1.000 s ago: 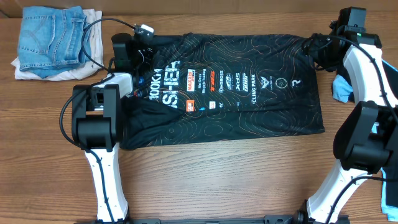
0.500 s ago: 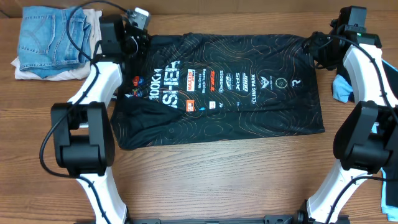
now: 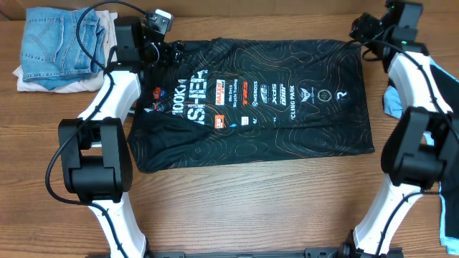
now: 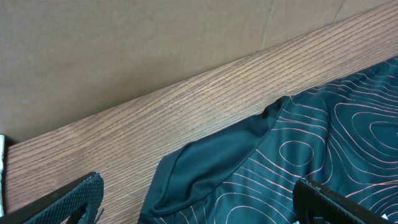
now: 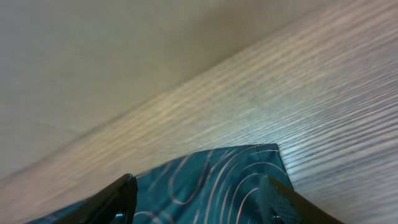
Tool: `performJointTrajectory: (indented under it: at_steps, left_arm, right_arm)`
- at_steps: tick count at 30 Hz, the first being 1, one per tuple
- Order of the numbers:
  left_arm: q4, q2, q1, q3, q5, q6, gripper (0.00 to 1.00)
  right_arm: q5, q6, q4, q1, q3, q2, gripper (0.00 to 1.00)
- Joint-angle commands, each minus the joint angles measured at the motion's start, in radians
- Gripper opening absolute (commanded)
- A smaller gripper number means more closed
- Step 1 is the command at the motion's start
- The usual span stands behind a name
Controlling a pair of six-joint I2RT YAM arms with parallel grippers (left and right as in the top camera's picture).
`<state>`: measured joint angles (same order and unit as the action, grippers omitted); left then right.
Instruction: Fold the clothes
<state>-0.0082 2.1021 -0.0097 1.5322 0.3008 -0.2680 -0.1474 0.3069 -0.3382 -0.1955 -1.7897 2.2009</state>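
We see the jersey (image 3: 272, 100) lying flat on the table (image 3: 251, 208), its two far corners sitting below the spread, empty fingers of the left gripper (image 4: 199, 186) and right gripper (image 5: 199, 180). We should lower both together, pinch cloth only, then draw evenly toward the near hem.

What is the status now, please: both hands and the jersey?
Left hand open at jersey far-left corner. Right hand open at far-right corner. Jersey partly folded. Jeans pile lies apart, at left.
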Motion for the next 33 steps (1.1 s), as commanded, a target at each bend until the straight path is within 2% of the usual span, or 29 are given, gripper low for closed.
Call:
performJointTrajectory:
  at_steps: [1,14,33]
  left_arm:
    - [0.005,0.02,-0.002,0.01,0.014,0.007,1.0]
    - [-0.049,0.02,-0.004,0.01,0.015,0.007,1.0]
    - [-0.098,0.02,-0.004,0.01,0.014,0.008,1.0]
  right_arm:
    - [0.031,-0.012,0.049,-0.002,-0.006,0.09,0.66]
    - [0.071,-0.012,0.184,-0.018,-0.006,0.183,0.67]
    - [0.093,-0.012,0.217,-0.02,-0.007,0.228,0.63]
